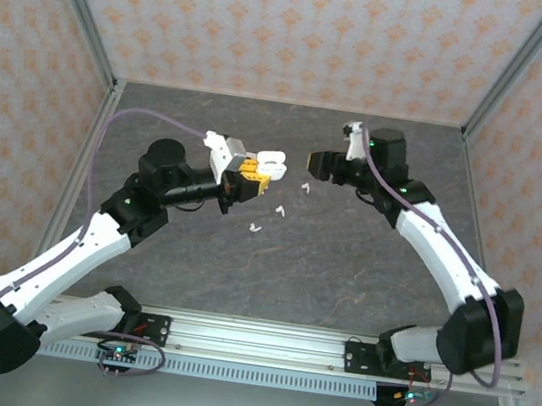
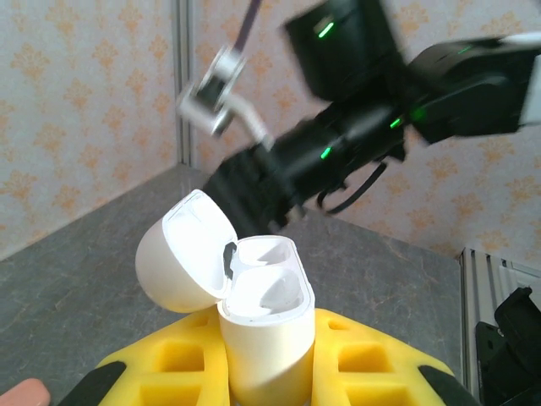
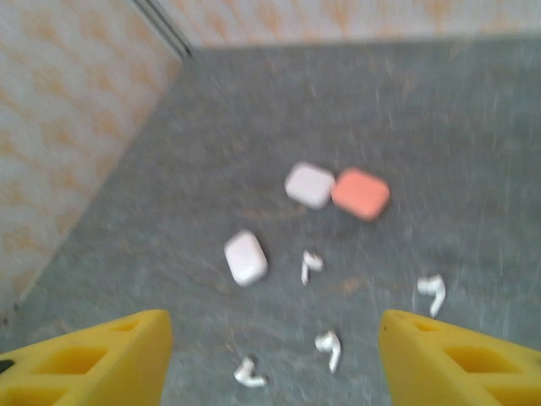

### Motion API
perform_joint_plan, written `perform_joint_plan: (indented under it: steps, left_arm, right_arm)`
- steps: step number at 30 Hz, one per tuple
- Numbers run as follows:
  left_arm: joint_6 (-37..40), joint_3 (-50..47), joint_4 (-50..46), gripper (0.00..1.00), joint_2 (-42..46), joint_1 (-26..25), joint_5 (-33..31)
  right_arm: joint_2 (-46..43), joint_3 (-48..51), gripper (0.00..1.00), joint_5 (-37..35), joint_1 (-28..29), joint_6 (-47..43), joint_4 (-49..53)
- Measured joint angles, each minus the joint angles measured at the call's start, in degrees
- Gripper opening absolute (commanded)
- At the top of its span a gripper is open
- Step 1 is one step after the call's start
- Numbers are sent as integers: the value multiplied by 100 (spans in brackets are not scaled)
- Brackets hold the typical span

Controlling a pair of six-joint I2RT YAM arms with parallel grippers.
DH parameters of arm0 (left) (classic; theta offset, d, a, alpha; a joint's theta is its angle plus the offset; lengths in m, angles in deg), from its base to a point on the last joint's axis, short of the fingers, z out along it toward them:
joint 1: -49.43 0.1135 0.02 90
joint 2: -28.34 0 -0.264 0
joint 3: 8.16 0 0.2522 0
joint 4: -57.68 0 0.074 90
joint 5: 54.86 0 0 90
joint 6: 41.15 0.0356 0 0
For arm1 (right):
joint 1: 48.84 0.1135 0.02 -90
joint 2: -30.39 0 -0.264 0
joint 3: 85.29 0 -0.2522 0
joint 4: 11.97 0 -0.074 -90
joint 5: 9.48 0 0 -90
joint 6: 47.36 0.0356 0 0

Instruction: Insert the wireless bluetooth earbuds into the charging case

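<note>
Left hand was clenched on the charging case. Its yellow fingers pressed the white body from both sides and held it upright above the middle of the bench, a little toward the left edge. The case's lid stood swung open on its hinge and tipped back to one side, with the two hollows inside facing up. Three white earbuds lay loose on the bench around it. One lay closest to the near edge, a second earbud a little farther in, and a third earbud between the two hands. Right hand hung just beyond, facing the left one. It was released, its fingers spread wide apart. Its blurred wrist view showed four earbuds scattered on the bench. Beyond them lay a white case, and farther on another white case touched a coral case.
</note>
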Motion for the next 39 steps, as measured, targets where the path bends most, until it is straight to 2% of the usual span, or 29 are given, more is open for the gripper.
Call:
perform_joint_plan:
  steps: [9, 13, 23, 39]
  left_arm:
    - [72, 0, -138, 2, 507, 0, 0]
    - [127, 0, -166, 2, 584, 0, -2]
    - [146, 0, -190, 2, 588, 0, -20]
    - [146, 0, -190, 2, 588, 0, -129]
  right_arm:
    - [1228, -101, 54, -122, 909, -127, 496]
    - [1871, -531, 51, -345, 953, -313, 651]
    - [3069, -1510, 51, -730, 1128, -695, 883]
    - [4747, -3191, 49, -876, 1132, -844, 997]
